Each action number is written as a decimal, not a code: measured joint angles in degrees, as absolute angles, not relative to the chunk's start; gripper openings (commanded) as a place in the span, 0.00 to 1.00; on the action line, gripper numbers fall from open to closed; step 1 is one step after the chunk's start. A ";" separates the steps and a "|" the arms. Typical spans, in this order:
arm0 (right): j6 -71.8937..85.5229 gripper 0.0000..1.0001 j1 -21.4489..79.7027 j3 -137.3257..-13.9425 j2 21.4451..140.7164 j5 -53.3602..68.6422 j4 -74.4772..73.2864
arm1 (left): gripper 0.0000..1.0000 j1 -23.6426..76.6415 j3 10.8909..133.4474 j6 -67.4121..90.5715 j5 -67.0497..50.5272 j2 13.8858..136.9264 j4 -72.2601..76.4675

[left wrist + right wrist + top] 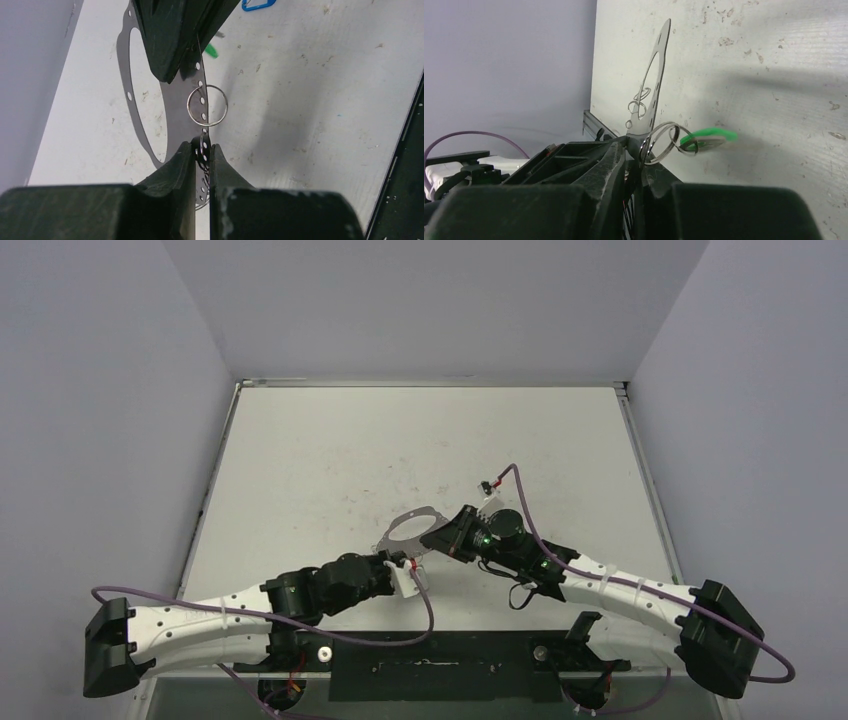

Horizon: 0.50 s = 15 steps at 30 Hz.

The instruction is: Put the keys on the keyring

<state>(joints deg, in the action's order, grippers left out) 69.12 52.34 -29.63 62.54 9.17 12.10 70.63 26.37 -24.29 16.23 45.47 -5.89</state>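
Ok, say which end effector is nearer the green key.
Right. The right end effector is just beside the green key; the left end effector is farther, past the right one.

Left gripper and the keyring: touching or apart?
Touching. The left wrist view shows the left gripper pinched shut on the rim of the keyring, with no gap.

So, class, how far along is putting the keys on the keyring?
Done: one split ring hangs through the keyring. In hand: left gripper and right gripper both clamp the keyring; the green key sits beside the right one, threaded or not unclear. Left: the blue key, apart on the table.
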 measured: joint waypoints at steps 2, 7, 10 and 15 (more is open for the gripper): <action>69.71 0.00 52.31 -29.63 62.37 8.95 11.46 | 0.02 71.29 26.37 -25.74 17.32 45.95 -5.87; 67.05 0.00 52.31 -29.63 60.75 8.82 9.80 | 0.43 71.70 26.70 -23.90 16.99 45.89 -6.50; 63.96 0.00 52.34 -29.61 59.22 8.80 9.19 | 0.47 71.57 27.42 -19.49 15.84 44.66 -8.69; 60.82 0.00 52.31 -29.61 58.74 8.82 9.02 | 0.48 71.55 28.45 -11.14 11.84 40.95 -9.32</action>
